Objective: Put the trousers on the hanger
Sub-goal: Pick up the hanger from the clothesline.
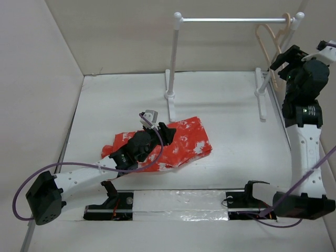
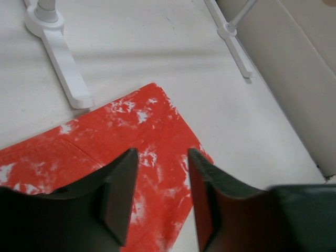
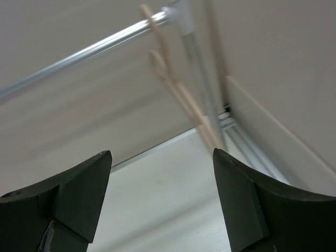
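Note:
The trousers lie folded in a red-orange heap with white blotches on the table, left of centre. My left gripper hovers low over them. In the left wrist view its fingers stand apart above the cloth, and nothing is between them. The pale wooden hanger hangs by its hook at the right end of the rack bar. My right gripper is raised beside it, open and empty. In the right wrist view the hanger shows beyond the spread jaws, apart from them.
A white-posted rack with a metal bar stands at the back, its feet on the table. One foot lies just beyond the trousers. Walls enclose the table on the left, back and right.

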`<state>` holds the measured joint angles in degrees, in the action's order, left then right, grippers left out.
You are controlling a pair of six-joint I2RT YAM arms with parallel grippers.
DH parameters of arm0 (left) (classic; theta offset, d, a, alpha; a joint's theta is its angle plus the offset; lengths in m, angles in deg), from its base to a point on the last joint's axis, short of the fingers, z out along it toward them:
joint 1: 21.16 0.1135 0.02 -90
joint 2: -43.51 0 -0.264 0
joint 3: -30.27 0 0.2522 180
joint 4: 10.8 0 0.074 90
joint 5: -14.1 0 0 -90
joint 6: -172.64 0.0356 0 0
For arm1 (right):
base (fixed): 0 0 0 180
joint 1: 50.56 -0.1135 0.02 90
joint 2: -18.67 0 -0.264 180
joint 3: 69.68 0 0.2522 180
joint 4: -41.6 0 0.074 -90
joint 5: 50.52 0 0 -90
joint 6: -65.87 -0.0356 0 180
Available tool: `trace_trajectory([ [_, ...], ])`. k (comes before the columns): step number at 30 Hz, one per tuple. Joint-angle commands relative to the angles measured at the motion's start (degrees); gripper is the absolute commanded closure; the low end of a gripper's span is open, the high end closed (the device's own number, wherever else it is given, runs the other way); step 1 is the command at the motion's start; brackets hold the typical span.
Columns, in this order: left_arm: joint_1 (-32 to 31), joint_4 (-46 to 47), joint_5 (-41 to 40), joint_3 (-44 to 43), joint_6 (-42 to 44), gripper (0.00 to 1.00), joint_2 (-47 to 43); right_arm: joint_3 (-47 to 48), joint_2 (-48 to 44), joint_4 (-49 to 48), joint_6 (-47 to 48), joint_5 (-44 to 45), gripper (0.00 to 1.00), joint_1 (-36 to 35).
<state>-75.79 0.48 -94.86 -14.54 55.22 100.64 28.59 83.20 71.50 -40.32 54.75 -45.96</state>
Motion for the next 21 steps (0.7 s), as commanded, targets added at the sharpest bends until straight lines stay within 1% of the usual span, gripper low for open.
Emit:
trace_trajectory([
  [1, 0.14, 3.52, 0.77, 0.11, 1.32, 0.53, -0.96, 4.17, 4.71, 0.21, 6.69, -1.35, 0.16, 6.62],
  [4, 0.14, 3.27, -0.2, -0.15, 1.4, 0.52, 0.0, 4.09, 7.97, -1.37, 8.35, -9.44, 0.15, 10.15],
  [5, 0.14, 3.09, -0.29, -0.24, 1.32, 0.52, 0.18, 3.82, 8.33, -2.16, 9.23, -10.6, 0.15, 11.73],
  [7, 0.14, 2.83, 0.5, -0.5, 1.23, 0.52, 0.18, 4.61, 10.17, -0.94, 10.47, -10.17, 0.15, 13.67],
  [8, 0.14, 2.91, 1.37, -0.42, 1.23, 0.52, 0.09, 4.35, 10.61, -0.5, 10.47, -14.52, 0.16, 15.42],
  [10, 0.14, 3.44, 2.08, -0.07, 1.05, 0.52, -0.61, 2.69, 10.88, -1.72, 10.65, -19.91, 0.19, 15.44],
  [11, 0.14, 3.53, 2.09, 0.02, 1.05, 0.52, -0.87, 1.89, 10.88, -2.16, 10.56, -24.1, 0.21, 15.44],
  [12, 0.14, 3.61, 2.09, 0.2, 0.88, 0.52, -1.22, 0.41, 11.14, -2.34, 10.65, -25.62, 0.24, 15.44],
  [13, 0.14, 3.7, 2.09, 0.37, 0.79, 0.53, -1.4, -0.39, 11.66, -2.34, 10.56, -25.38, 0.25, 15.44],
  [14, 0.14, 3.7, 2.09, 0.46, 0.79, 0.53, -1.66, -1.09, 11.93, -2.52, 10.3, -23.2, 0.26, 15.44],
  [17, 0.14, 3.79, 2.09, 0.64, 0.79, 0.53, -2.1, -3.03, 13.59, -2.87, 9.6, -25.45, 0.31, 16.58],
  [18, 0.14, 3.79, 2.17, 0.64, 0.79, 0.53, -2.28, -3.12, 14.04, -2.87, 9.51, -25.9, 0.48, 17.28],
  [19, 0.14, 3.7, 2.26, 0.64, 0.79, 0.53, -2.37, -3.21, 14.22, -2.87, 8.98, -26.25, 0.55, 17.28],
  [20, 0.14, 3.7, 2.35, 0.64, 0.79, 0.53, -2.45, -3.21, 14.3, -3.3, 8.8, -27.56, 0.56, 17.28],
  [21, 0.14, 3.62, 2.35, 0.64, 0.7, 0.54, -2.8, -3.3, 14.13, -3.57, 8.8, -28.18, 0.68, 17.28],
])
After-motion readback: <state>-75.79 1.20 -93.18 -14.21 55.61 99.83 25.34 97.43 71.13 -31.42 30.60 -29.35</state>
